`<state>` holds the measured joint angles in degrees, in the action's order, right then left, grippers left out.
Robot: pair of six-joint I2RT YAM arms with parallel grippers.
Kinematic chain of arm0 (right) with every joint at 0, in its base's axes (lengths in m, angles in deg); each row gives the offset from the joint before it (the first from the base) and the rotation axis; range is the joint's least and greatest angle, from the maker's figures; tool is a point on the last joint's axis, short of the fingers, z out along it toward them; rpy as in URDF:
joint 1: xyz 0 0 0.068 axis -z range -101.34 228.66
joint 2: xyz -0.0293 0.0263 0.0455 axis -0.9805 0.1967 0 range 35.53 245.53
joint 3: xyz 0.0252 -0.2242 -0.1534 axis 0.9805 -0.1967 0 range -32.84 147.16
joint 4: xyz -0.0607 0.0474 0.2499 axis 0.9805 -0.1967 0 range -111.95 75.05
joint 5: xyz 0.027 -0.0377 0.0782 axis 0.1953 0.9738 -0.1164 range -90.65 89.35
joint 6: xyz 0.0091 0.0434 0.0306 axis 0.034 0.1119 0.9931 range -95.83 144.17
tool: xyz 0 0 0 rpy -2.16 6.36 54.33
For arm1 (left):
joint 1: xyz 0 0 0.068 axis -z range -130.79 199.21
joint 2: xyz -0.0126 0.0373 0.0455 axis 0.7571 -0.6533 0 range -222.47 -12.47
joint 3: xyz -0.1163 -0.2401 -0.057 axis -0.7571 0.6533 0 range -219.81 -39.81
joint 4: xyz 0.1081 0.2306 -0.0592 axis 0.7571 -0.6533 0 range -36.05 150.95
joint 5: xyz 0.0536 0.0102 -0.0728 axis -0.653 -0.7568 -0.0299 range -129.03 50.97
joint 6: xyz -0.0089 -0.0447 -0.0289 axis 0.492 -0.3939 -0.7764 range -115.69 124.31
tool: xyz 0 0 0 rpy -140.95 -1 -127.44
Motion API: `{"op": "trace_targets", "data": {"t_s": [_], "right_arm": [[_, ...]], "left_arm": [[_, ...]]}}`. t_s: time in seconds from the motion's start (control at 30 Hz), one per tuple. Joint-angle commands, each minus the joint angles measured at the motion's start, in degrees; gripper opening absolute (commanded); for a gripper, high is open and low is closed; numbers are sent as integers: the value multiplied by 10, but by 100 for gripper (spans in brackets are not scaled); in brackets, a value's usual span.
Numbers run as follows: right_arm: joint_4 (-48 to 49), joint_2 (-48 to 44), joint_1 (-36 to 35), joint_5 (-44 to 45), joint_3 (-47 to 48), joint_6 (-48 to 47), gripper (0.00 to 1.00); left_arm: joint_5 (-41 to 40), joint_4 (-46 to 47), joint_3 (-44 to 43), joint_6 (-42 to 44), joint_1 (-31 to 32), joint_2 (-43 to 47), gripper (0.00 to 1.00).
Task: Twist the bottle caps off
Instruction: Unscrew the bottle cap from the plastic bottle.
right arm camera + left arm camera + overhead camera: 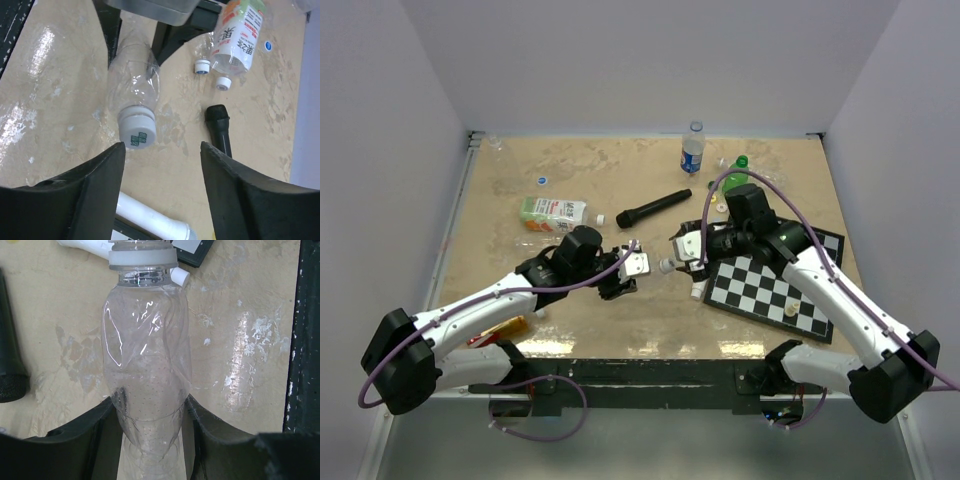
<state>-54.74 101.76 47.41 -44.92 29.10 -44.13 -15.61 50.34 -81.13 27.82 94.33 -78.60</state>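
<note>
While in jaws, one capped bottle (147, 355).

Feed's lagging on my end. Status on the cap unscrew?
Left gripper shut on clear bottle. Right gripper open, short of white cap; cap on. White tube lies under right gripper.

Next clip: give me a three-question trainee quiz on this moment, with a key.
1. True or false: the left gripper is shut on the clear bottle.
2. The white cap of that bottle is: A) on the bottle; B) off, lying loose; C) out of view.
3. Are the fingers of the right gripper open or shut?
Key: 1 true; 2 A; 3 open, facing the cap without touching it.
</note>
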Motion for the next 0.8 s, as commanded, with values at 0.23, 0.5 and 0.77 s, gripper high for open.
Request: {"op": "trace_targets", "data": {"t_s": [0.23, 0.5, 0.77], "right_arm": [[-8, -41, 54, 0, 35, 63, 71], [-69, -32, 83, -15, 71, 84, 71], [-118, 19, 92, -57, 109, 127, 71]], "left_arm": [[-5, 0, 5, -16, 3, 21, 4], [-20, 0, 3, -27, 3, 32, 3], [-30, 2, 3, -33, 3, 42, 3]]}}
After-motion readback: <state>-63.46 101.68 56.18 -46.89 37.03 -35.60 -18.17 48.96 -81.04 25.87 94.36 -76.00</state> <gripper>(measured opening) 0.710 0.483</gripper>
